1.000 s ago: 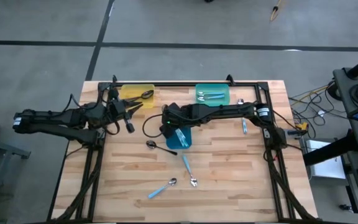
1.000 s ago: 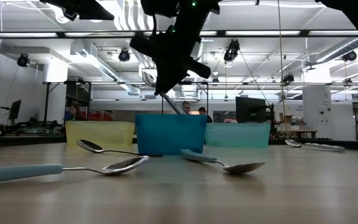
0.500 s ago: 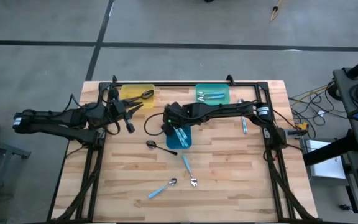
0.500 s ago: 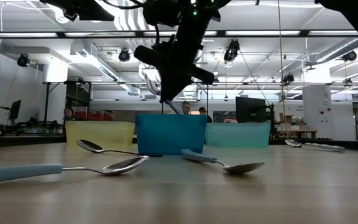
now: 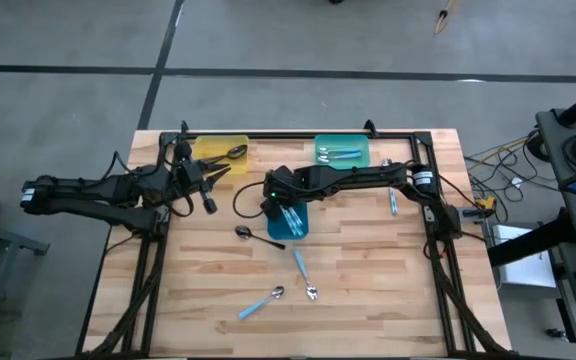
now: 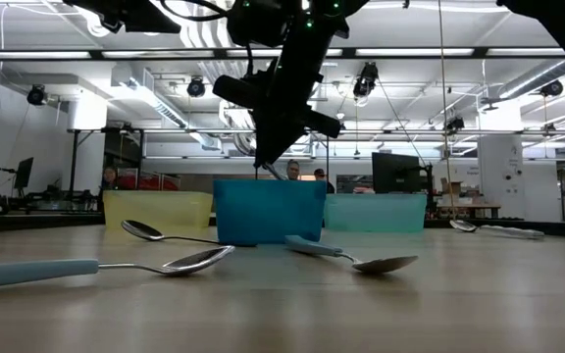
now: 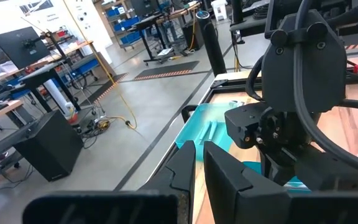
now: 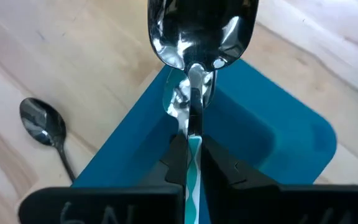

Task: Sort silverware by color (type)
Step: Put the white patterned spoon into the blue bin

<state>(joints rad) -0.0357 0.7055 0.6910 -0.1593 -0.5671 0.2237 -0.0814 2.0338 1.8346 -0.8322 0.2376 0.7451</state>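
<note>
The right gripper [image 5: 280, 203] hangs over the blue tray [image 5: 299, 228], near the middle of the table [image 5: 368, 260], its fingers pinched tight on the light blue handle of a spoon [image 8: 194, 74] (shiny bowl pointing out ahead of the fingertips, above the tray's hollow). Another blue-handled spoon already lies in that tray. A dark spoon [image 5: 253, 235] rests on the wood just beside the tray. The left gripper [image 5: 208, 190] waits closed and empty by the yellow tray [image 5: 213, 150], near the table's far left corner.
</note>
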